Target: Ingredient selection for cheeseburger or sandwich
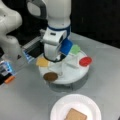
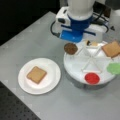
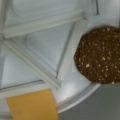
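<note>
A tan toast square (image 1: 75,115) (image 2: 36,74) lies alone on the white plate (image 1: 60,110) (image 2: 51,82). The other ingredients sit in the divided white tray (image 1: 72,75) (image 2: 75,72): brown patty (image 1: 50,76) (image 2: 70,48) (image 3: 100,56), yellow cheese (image 1: 41,62) (image 3: 32,105), green leaf (image 1: 75,49) (image 2: 114,68), red disc (image 1: 85,61) (image 2: 92,78) and another toast square (image 2: 111,49). My gripper (image 1: 56,62) hangs over the tray between the cheese and the patty. Its fingers do not show in the wrist view.
The tray has raised white dividers (image 3: 37,67) between its compartments. The base and shoulder of my white arm (image 1: 10,32) stand at a front view's left, with an orange-tipped part (image 1: 9,79) low beside it. The grey tabletop (image 2: 30,37) surrounds plate and tray.
</note>
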Robot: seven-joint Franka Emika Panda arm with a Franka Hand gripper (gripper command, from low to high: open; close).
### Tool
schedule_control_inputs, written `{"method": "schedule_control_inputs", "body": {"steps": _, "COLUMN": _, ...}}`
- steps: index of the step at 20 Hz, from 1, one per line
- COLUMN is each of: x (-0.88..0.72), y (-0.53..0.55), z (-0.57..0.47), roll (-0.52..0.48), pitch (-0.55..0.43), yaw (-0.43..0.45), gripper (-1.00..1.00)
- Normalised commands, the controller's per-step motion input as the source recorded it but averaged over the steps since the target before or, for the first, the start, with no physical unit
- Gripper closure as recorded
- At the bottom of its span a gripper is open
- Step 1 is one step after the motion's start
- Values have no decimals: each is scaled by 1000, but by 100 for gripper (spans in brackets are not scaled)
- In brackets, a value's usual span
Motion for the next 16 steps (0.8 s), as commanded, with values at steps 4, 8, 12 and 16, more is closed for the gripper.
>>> {"method": "schedule_control_inputs", "body": {"steps": 4, "x": -215, "y": -304, "z": -43, "roll": 41, "pitch": -65, "yaw": -383, "gripper": -100}}
{"method": "schedule_control_inputs", "body": {"steps": 8, "x": -226, "y": -265, "z": -150, "roll": 80, "pitch": -226, "yaw": -281, "gripper": -100}}
{"method": "schedule_control_inputs", "body": {"steps": 12, "x": -257, "y": -256, "z": -210, "roll": 154, "pitch": -253, "yaw": -218, "gripper": -100}}
{"method": "schedule_control_inputs", "body": {"steps": 16, "x": -218, "y": -158, "z": -176, "roll": 158, "pitch": -238, "yaw": -176, "gripper": -100}}
